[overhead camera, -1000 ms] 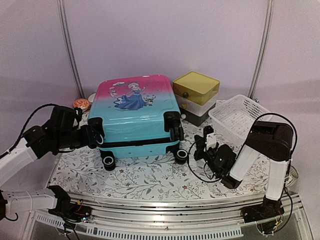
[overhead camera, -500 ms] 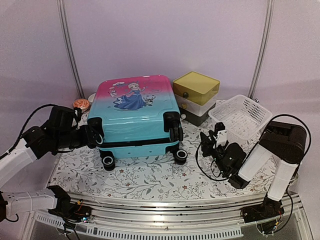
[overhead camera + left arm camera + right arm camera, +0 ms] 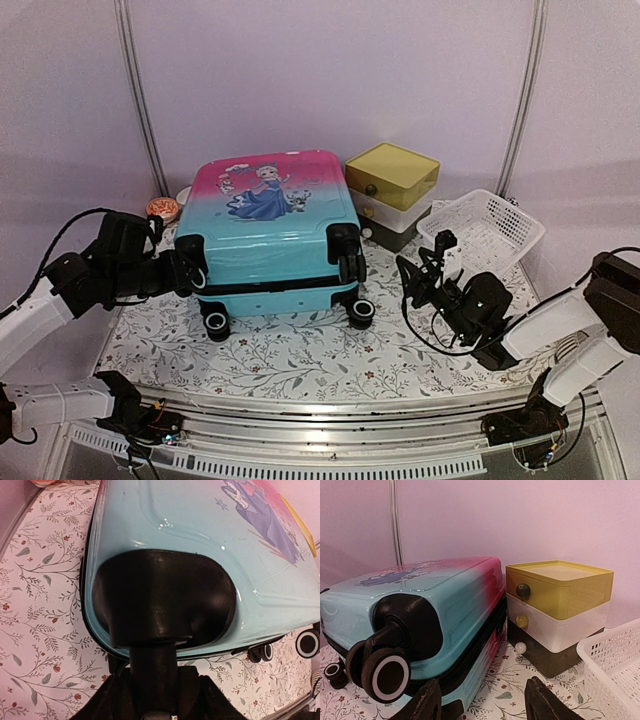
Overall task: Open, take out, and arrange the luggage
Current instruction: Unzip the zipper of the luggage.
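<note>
The luggage (image 3: pixel 265 232) lies flat and closed on the floral table, cartoon girl print up, its black wheels toward me. My left gripper (image 3: pixel 192 268) is at the near-left corner. In the left wrist view its jaws sit either side of the black wheel stem (image 3: pixel 154 667) under the wheel housing (image 3: pixel 165 600), shut on it. My right gripper (image 3: pixel 425 270) hovers to the right of the suitcase, apart from it. In the right wrist view it (image 3: pixel 485 702) is open and holds nothing, facing the luggage (image 3: pixel 445 595) and its near-right wheel (image 3: pixel 385 672).
A yellow-topped drawer box (image 3: pixel 392 190) (image 3: pixel 557 600) stands right behind the suitcase's right side. A white mesh basket (image 3: pixel 480 235) (image 3: pixel 615 665) sits at the far right. A small orange object (image 3: pixel 161 207) lies behind the left corner.
My right gripper has opened, lifted and turned to face the suitcase, while the right arm's elbow swung out to the right. The left gripper and suitcase have not moved.
</note>
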